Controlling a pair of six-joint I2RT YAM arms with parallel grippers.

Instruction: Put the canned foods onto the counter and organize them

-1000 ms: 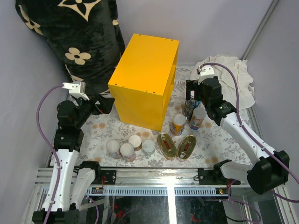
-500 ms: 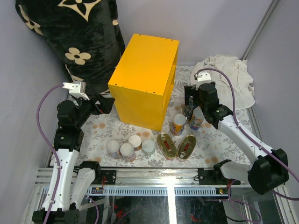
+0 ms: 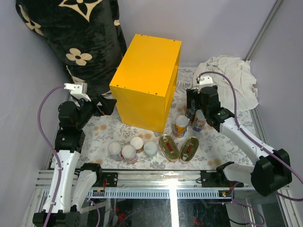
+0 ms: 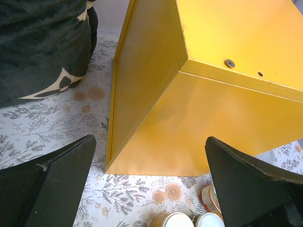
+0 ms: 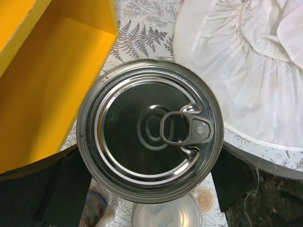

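Beside the counter's (image 5: 42, 94) open face: right hand (image 5: 150, 183) straddles the silver-topped can (image 5: 149, 127), upright on the desk (image 5: 137, 28). Can't tell if pads grip. Clamp centred, lift straight, clear the neighbour can (image 5: 165, 213). Left hand (image 4: 149, 142) spread, empty.

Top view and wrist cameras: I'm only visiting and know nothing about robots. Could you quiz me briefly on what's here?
1. True or false: the yellow cabinet stands on the floral mat.
2. What sits between the fingers of the right tool? A: a silver-topped can. B: a cup. C: a spoon.
3. How many flat oval gold tins lie on the mat?
Key: 1 true; 2 A; 3 two.
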